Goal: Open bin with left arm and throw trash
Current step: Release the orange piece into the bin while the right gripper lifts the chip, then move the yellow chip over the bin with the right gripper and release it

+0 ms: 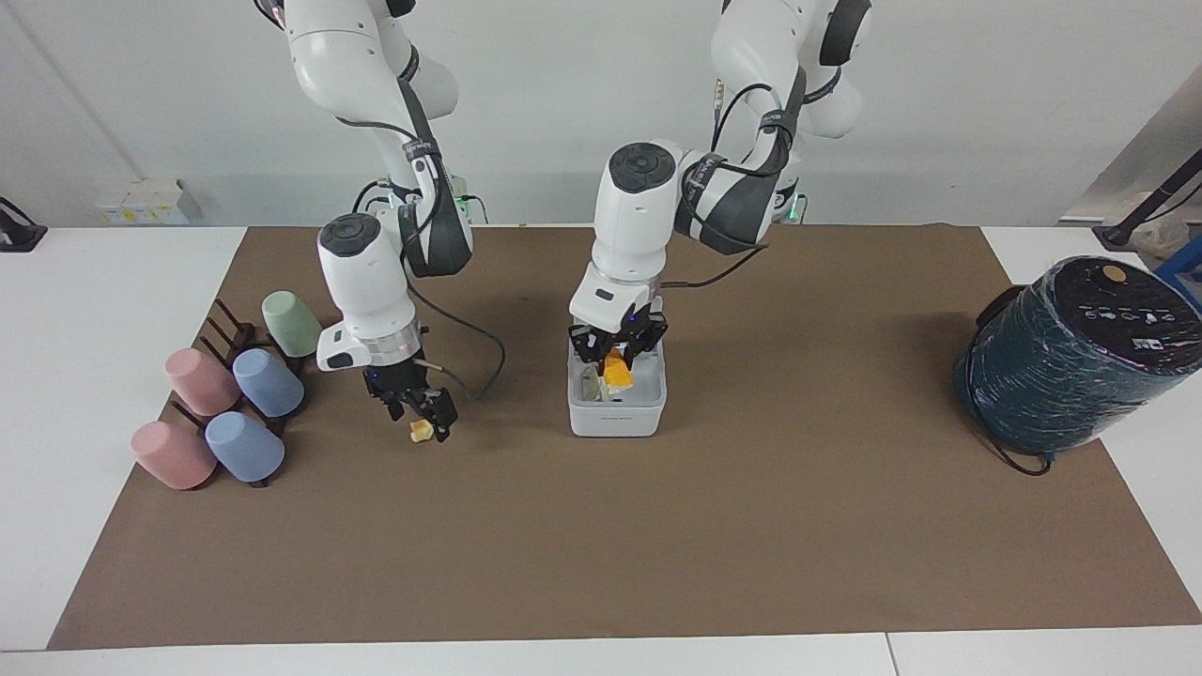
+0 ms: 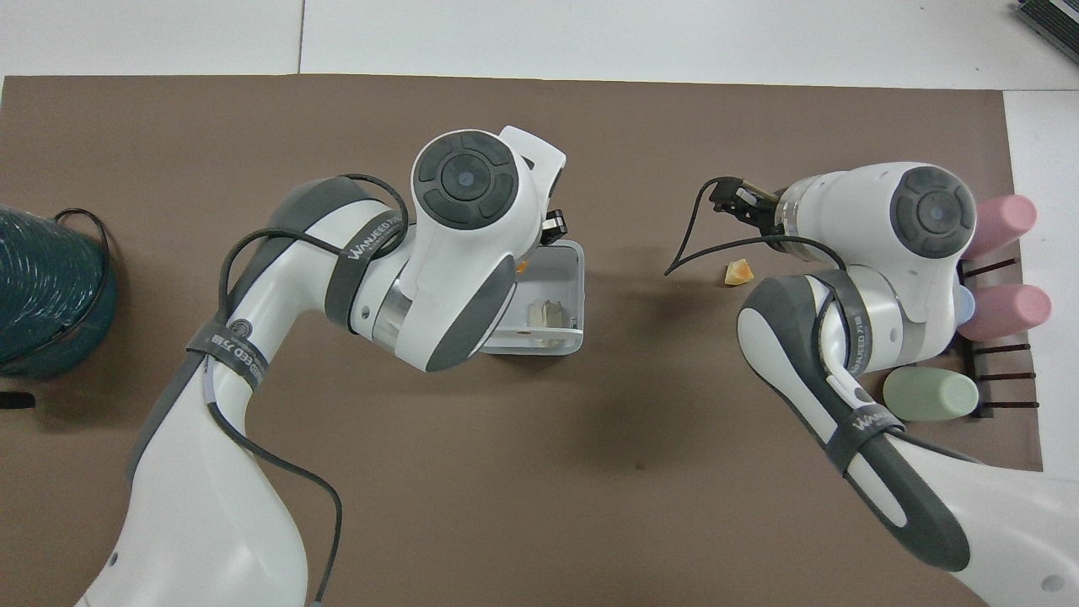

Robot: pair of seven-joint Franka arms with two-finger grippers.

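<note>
The left gripper (image 1: 617, 349) hangs directly over the open white bin (image 1: 617, 421), which sits near the middle of the brown mat (image 1: 601, 545), somewhat closer to the edge opposite the robots than to the robots' edge. A bright orange peel piece (image 1: 617, 373) shows just under the gripper's black fingers (image 1: 587, 345), at the bin's mouth; whether the fingers clamp it or have parted from it cannot be made out. Inside the bin, a crumpled white tissue wad (image 2: 546, 314) lies on the floor of the box; the arm hides the raised lid in the facing view. Toward the right arm's end of the mat, the right gripper (image 1: 424, 418) is lowered to a small pale yellow-orange peel bit (image 1: 422, 431) that rests on the mat, with its fingertips (image 1: 441, 410) at the scrap; in the overhead view the scrap lies clear of the gripper, and the fingers are spread. Close to the short edge at that same end, a dark rack (image 1: 235, 338) holds pastel cups (image 1: 268, 383) lying on their sides: pink, blue and green. At the other short edge of the mat stands a large dark teal wrapped cylinder (image 1: 1071, 357), partly on the white table (image 1: 94, 282).
</note>
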